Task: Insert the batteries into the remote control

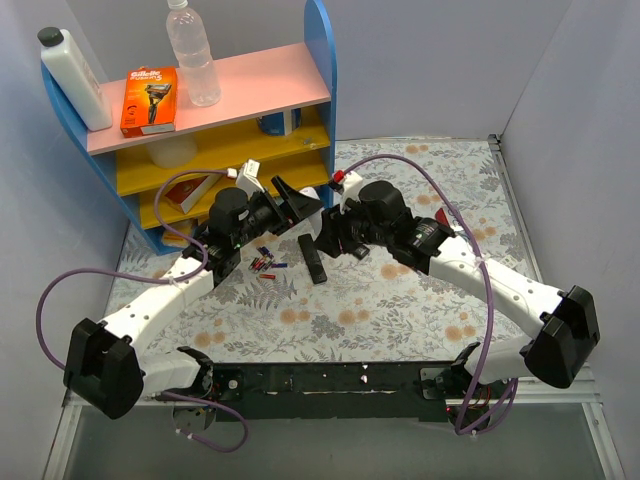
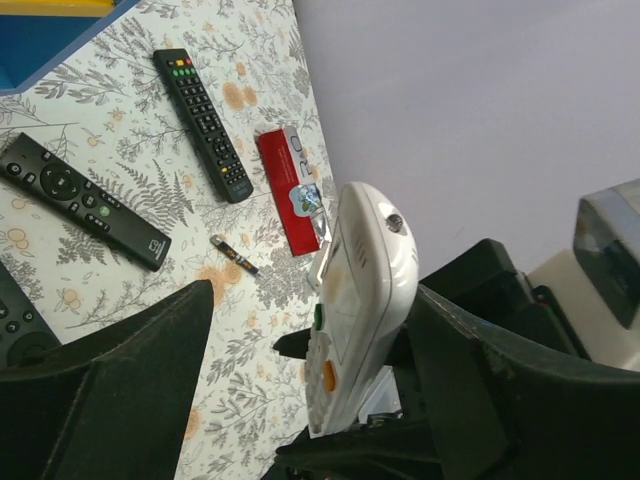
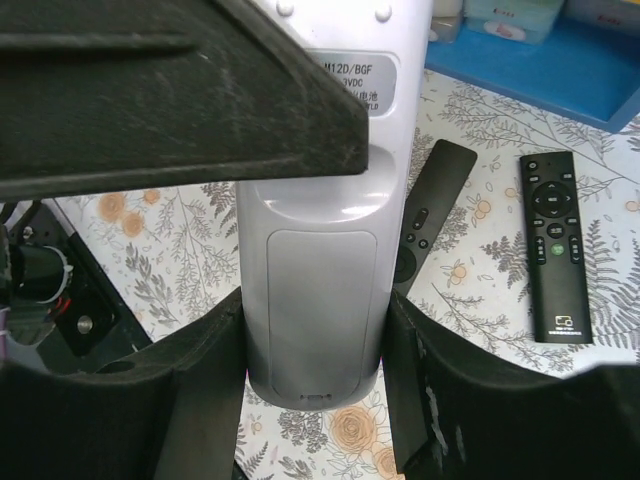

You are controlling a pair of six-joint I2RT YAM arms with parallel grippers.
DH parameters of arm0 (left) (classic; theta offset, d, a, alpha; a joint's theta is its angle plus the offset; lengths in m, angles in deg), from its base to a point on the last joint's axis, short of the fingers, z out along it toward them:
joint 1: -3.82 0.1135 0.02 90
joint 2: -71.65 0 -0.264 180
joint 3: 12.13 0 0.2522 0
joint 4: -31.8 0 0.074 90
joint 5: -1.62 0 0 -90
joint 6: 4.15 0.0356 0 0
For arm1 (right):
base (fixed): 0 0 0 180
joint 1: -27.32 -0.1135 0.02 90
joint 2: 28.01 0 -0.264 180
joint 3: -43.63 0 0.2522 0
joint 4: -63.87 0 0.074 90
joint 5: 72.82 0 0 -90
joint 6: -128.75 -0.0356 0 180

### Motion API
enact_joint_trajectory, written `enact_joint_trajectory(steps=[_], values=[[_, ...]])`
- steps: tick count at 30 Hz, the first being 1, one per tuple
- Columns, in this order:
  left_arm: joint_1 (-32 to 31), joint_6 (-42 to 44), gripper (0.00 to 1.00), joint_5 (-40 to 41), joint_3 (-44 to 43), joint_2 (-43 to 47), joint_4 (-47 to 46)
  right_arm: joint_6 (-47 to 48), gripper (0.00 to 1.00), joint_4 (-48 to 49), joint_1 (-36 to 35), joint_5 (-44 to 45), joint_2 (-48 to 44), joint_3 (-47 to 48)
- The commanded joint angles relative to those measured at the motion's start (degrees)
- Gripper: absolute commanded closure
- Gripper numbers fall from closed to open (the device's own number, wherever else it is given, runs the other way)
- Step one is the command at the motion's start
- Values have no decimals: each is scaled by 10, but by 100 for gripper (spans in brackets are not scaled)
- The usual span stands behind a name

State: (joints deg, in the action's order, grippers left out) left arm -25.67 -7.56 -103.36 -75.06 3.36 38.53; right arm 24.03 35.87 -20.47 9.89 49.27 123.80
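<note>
My right gripper [image 3: 312,335] is pinching the white remote [image 3: 318,300], one finger on each long side near its lower end; the remote fills the middle of the right wrist view, back toward the camera, with its battery cover in place; two black remotes [image 3: 555,250] lie on the floral cloth [image 3: 150,240] at the right of that frame.

My left gripper [image 2: 325,295] is spread wide; in the left wrist view the white remote stands on edge between its fingers [image 2: 120,390], a clear gap on the left side; whether the right finger touches it I cannot tell.

One battery [image 2: 233,254] lies loose on the cloth left of centre in that view, apart from the white remote and just left of a red pack [image 2: 292,190]; I cannot make out its wrap colour; a black remote with coloured buttons [image 2: 200,125] lies above it, and another [image 2: 85,200] to its left; the blue shelf [image 2: 40,40] fills the upper left corner.
</note>
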Motion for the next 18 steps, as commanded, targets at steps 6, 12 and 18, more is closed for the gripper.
enact_joint_trajectory(steps=[6,12,18], values=[[-11,6,44,3,-15,-6,-6,32,99,-4,-26,67,10,38],[-15,2,80,-10,-14,-19,-17,34,99,-7,-29,70,15,39],[-15,-19,100,-17,4,-27,-24,43,46,5,-29,71,0,42]])
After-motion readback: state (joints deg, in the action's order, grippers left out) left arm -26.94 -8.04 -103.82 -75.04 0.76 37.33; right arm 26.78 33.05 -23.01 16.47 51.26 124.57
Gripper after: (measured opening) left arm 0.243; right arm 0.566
